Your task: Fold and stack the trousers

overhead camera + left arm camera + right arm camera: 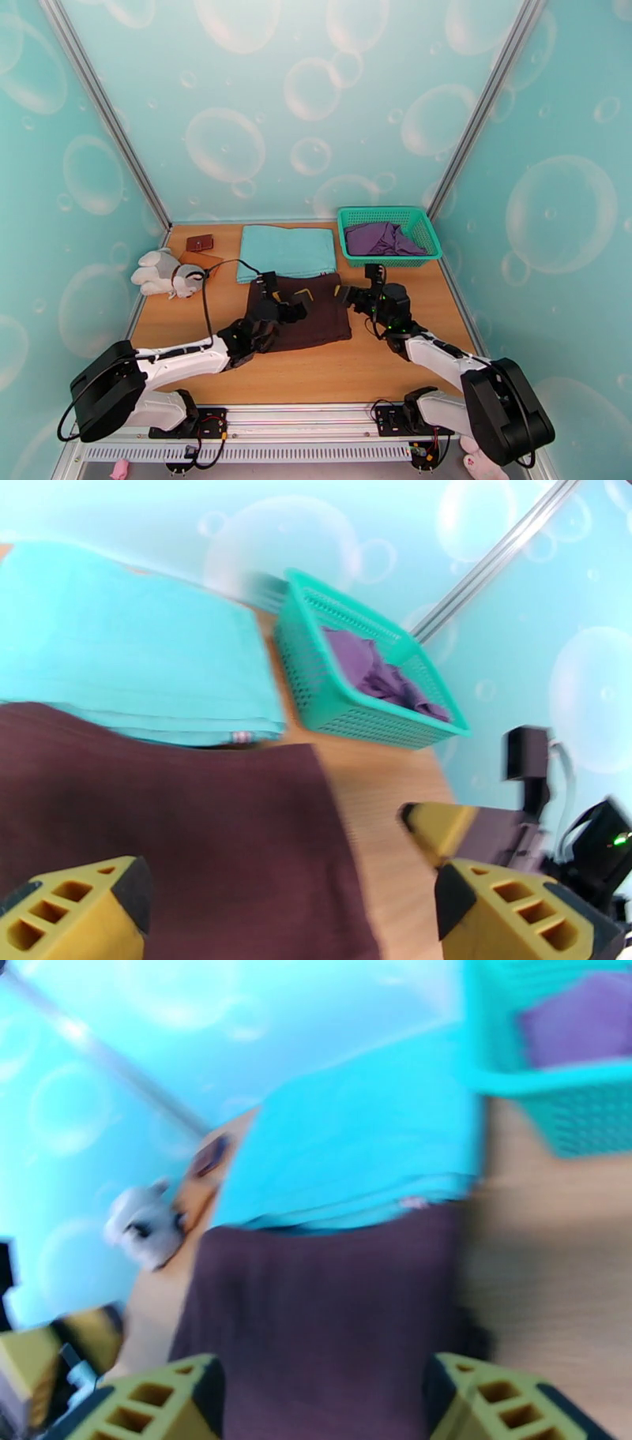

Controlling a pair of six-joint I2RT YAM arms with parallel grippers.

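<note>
The dark brown trousers [316, 325] lie folded into a flat rectangle at the middle of the table, just in front of the teal cloth. My left gripper [291, 298] hovers over their left half, open wide; in the left wrist view its yellow fingers [79, 910] straddle the brown cloth [182, 827] with nothing between them. My right gripper [347, 296] stands at the trousers' right edge, also open. In the right wrist view its fingers [150, 1402] frame the trousers [332, 1307] below, and that view is blurred.
A folded light teal cloth [286, 251] lies behind the trousers. At the back right, a green basket [423, 229] holds a purple garment [383, 237]. A plush toy [166, 272] and a small brown wallet [199, 241] sit at the back left.
</note>
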